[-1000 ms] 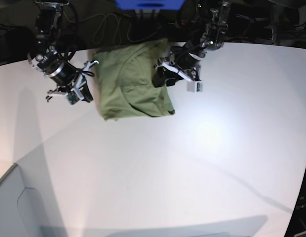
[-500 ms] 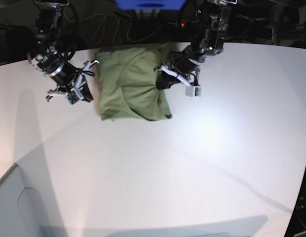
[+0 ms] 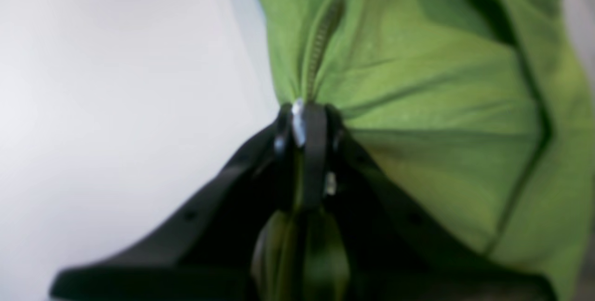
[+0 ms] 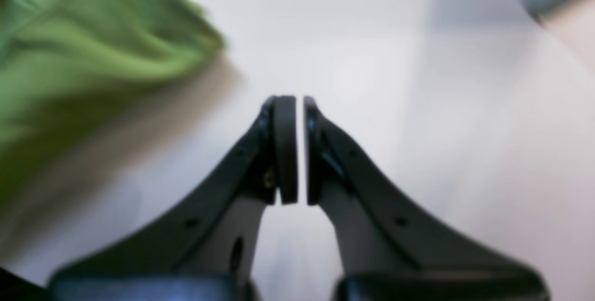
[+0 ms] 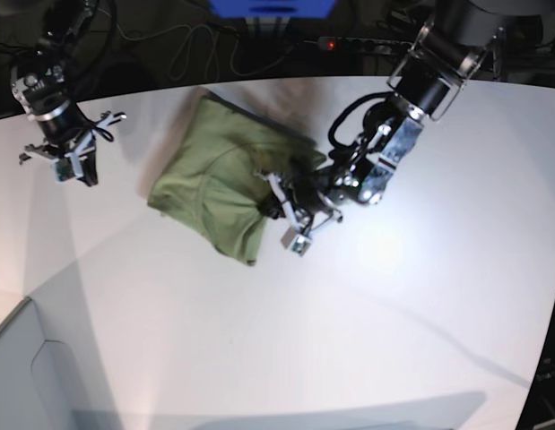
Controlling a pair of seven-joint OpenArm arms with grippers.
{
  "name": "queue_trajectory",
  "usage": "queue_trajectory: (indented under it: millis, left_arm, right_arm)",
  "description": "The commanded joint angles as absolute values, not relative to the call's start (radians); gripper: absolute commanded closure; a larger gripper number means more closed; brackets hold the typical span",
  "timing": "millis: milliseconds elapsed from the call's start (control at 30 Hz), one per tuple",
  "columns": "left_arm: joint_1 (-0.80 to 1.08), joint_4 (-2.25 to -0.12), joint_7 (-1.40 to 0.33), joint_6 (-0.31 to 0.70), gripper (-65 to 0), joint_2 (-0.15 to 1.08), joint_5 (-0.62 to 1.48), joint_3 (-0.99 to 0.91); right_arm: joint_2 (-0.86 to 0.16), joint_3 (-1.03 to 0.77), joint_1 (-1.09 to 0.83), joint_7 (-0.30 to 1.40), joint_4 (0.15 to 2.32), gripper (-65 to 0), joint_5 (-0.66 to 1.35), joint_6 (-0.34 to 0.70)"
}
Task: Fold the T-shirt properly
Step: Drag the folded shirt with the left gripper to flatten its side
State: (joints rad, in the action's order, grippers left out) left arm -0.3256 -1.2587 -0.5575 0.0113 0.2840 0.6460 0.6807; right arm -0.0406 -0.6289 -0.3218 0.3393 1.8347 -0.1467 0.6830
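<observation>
The olive-green T-shirt point(image 5: 210, 184) lies folded and skewed on the white table point(image 5: 367, 322), its far corner toward the back edge. My left gripper point(image 5: 273, 205) is at the shirt's near right edge, shut on a pinch of its fabric. In the left wrist view the fingertips point(image 3: 315, 127) clamp a gathered fold of the T-shirt point(image 3: 418, 106), with creases radiating from the grip. My right gripper point(image 5: 78, 170) hangs off to the far left, apart from the shirt. Its jaws point(image 4: 300, 150) are shut with nothing between them, and the T-shirt's edge point(image 4: 83, 55) shows blurred at upper left.
A blue object point(image 5: 273, 7) and loose cables point(image 5: 192, 54) sit behind the table's far edge. A grey box corner point(image 5: 26, 376) stands at the lower left. The table's right edge falls away at the lower right.
The left gripper shut on the shirt's edge and swung nearer the camera and to the picture's left with it, turning the shirt askew. The right arm drew back to the far left, away from the shirt.
</observation>
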Motion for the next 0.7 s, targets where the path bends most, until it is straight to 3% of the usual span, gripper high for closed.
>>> queue_trajectory:
  millis: [0,100,333,667]
  left_arm:
    - [-0.384,-1.242,-0.575,0.002,0.0,0.283,0.634,0.728]
    - [-0.527,-1.173,-0.570,0.013,0.0,0.269,0.634,0.918]
    - [-0.763,-1.021,-0.483,0.254,0.0,0.162,0.590,1.299]
    - [-0.782,-0.908,-0.467,0.280,0.0,-0.001,0.127,1.368]
  right_arm:
    - [-0.033,-0.662,-0.321,0.314,1.860,-0.2,-0.130,0.698]
    - [0.005,-0.745,-0.323,0.314,1.863,-0.2,-0.133,0.698]
    - [0.082,-0.865,-0.325,0.314,1.865,-0.2,-0.136,0.698]
    - [0.127,-0.886,-0.366,0.314,1.888,-0.2,-0.136,0.698]
